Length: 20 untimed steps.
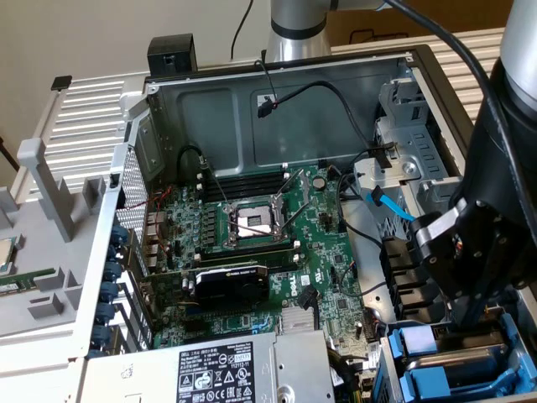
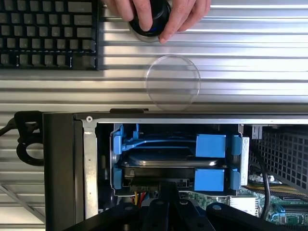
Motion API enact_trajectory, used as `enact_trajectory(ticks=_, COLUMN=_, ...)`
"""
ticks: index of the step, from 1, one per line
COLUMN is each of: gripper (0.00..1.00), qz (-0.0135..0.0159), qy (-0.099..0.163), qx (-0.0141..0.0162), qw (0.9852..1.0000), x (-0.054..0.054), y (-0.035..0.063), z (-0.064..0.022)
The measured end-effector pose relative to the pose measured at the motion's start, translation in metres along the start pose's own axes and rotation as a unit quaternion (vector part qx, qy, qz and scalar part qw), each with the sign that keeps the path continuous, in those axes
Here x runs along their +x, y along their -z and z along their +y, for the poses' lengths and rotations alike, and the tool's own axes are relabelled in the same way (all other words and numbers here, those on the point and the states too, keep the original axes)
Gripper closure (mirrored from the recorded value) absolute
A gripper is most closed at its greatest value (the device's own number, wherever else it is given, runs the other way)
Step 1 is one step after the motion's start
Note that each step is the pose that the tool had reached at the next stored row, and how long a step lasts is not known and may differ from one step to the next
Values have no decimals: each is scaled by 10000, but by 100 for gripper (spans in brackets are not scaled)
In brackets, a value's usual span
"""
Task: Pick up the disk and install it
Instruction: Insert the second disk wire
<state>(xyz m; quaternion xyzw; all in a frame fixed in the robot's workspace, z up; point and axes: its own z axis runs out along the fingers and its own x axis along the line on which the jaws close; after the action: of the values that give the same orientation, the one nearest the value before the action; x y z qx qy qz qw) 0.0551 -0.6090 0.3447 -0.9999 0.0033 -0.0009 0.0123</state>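
The disk (image 2: pixel 173 162) sat in its blue-railed bay (image 2: pixel 211 145) of the computer case (image 1: pixel 285 92); the pincer (image 2: pixel 161 211), pressed together, hovered just beside it.

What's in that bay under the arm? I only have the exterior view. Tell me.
Observer: The disk stands on edge in the bay, framed by blue rails.
Operator: Check for wiring near it.
Observer: Red and yellow wires show at its connector edge, close to the gripper.
Operator: Report anything outside the case.
Observer: A person's hand rests on a round black object, next to a keyboard.
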Motion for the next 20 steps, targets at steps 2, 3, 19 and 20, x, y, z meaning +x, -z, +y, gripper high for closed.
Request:
enact_trajectory(ticks=2, gripper=89, qz=0, qy=-3, qx=0, qw=10000, x=0, y=-5, z=0)
enact_trajectory(ticks=3, gripper=89, qz=0, qy=-5, qx=0, qw=10000, x=0, y=-7, z=0)
enact_trajectory(ticks=19, gripper=89, qz=-3, qy=-38, qx=1, qw=10000, x=-1, y=-18, z=1)
enact_trajectory(ticks=20, gripper=89, qz=-3, qy=-41, qx=1, qw=10000, x=0, y=-11, z=1)
